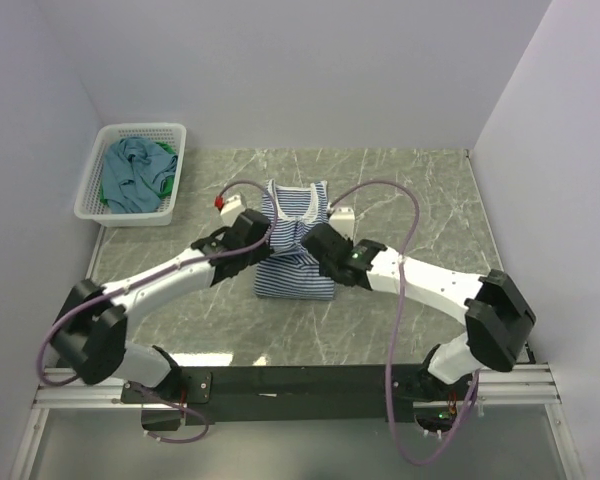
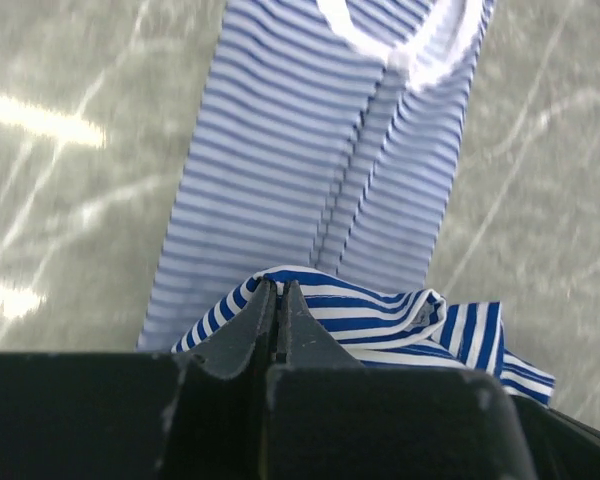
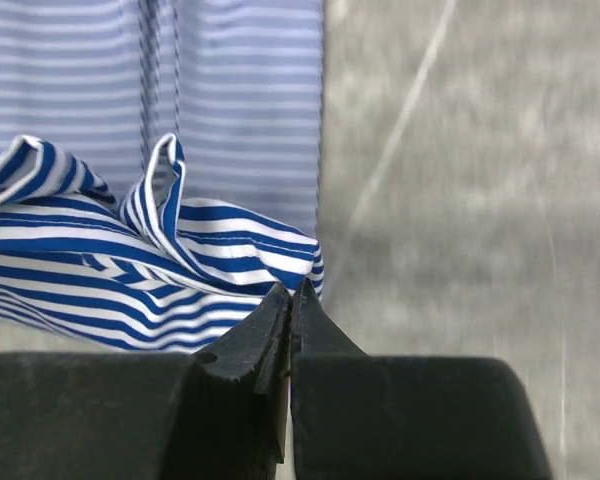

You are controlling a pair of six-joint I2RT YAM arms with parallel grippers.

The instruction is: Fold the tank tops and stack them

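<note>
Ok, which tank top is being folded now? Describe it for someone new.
Start at the grey marbled table; at its centre lies the striped tank top. It alone has navy-and-white stripes: the teal top and green top are plain and sit in the white basket, far left.

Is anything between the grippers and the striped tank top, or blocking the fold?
Nothing visible. The left gripper and right gripper each pinch the striped tank top; the basket sits apart at the far left.

The green top (barely a sliver) lies hidden beneath the teal top.
</note>
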